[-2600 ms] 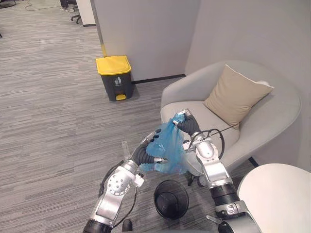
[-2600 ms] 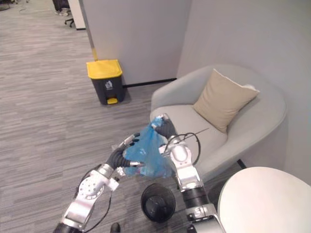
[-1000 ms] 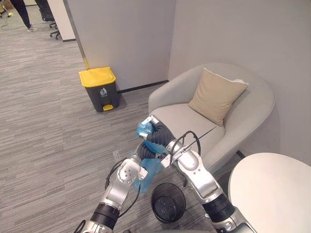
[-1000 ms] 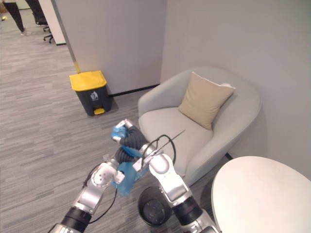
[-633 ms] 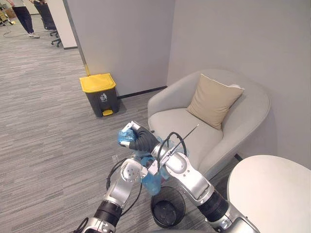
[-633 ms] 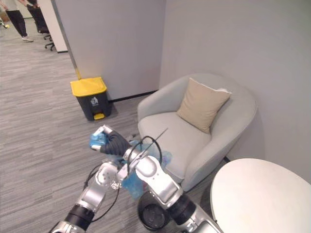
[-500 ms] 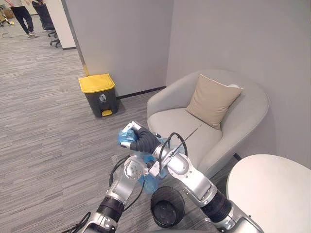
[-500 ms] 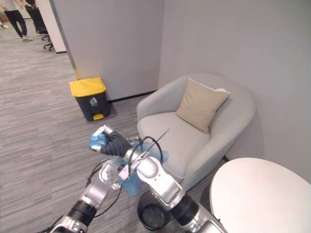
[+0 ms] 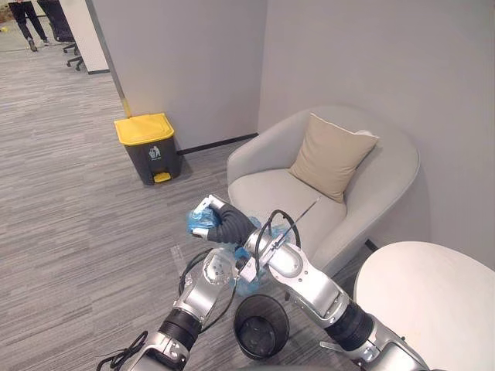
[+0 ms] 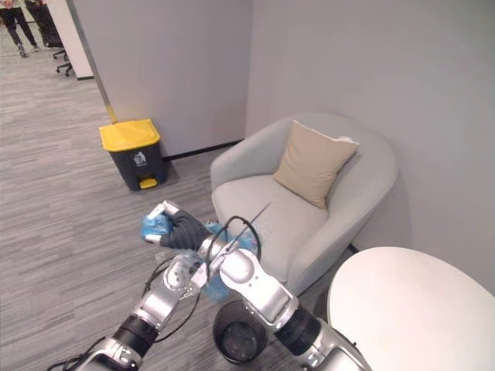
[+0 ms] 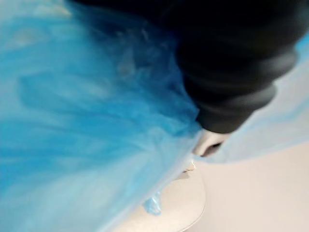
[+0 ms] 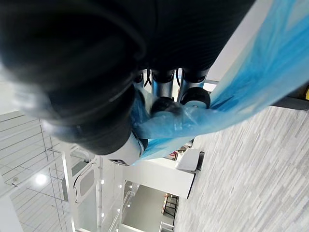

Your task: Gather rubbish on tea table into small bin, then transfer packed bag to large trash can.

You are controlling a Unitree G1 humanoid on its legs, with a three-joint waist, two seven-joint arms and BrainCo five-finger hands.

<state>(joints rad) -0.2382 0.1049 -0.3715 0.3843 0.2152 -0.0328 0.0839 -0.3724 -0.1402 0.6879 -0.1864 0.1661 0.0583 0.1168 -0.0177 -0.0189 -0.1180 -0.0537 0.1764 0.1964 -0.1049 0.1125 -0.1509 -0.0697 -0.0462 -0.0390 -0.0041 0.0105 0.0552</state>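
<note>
Bag, blue, packed: hanging out of the small bin and just above it, with the right hand clenching its neck in curled fingers. Left hand is lying against the bag's lower part; fingers hidden, grip unreadable. Gathering is looking finished, while the carry to the yellow-lidded trash can, well apart by the wall, is awaiting doing.
</note>
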